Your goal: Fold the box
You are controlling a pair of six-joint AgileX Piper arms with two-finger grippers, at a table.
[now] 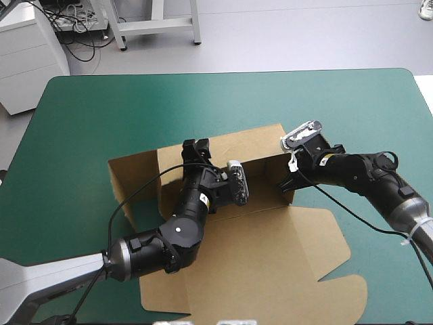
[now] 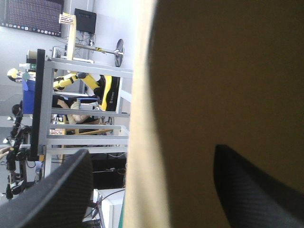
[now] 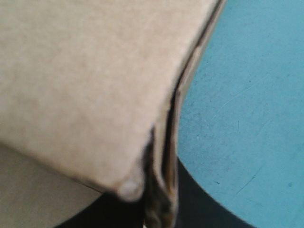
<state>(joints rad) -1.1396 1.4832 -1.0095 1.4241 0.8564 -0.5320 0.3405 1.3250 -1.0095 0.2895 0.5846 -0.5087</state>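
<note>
One brown box [image 1: 223, 271] on the teal-green tabletop [image 1: 88, 108], about the middle, partly formed. Stands with the back wall [image 1: 250, 145] raised along the far side; the right end wall stands too, with the lid [image 1: 304, 264] spread toward the near edge and a side flap [image 1: 132, 183] out to the left.

Left end effector [image 1: 197, 146]: enters from the near left, crosses above the flat board, ends at the top edge of the back wall, toward its left end. Straddles that wall in the left wrist view, with black fingers [image 2: 61, 194] set apart, one on each face of the board. Reads as open, not clamped. Contact with the board: cannot tell.

Right end effector [image 1: 287, 181]: enters from the right, sits low at the right-hand end of the back wall, at the corner beside the lid. Appears in the right wrist view all but closed, with an edge of board, seemingly two layers, pinched between the black fingers. Grips the box at that corner. Bare tabletop just beyond the pinched edge.

Both end effectors on the same wall, apart from each other.
</note>
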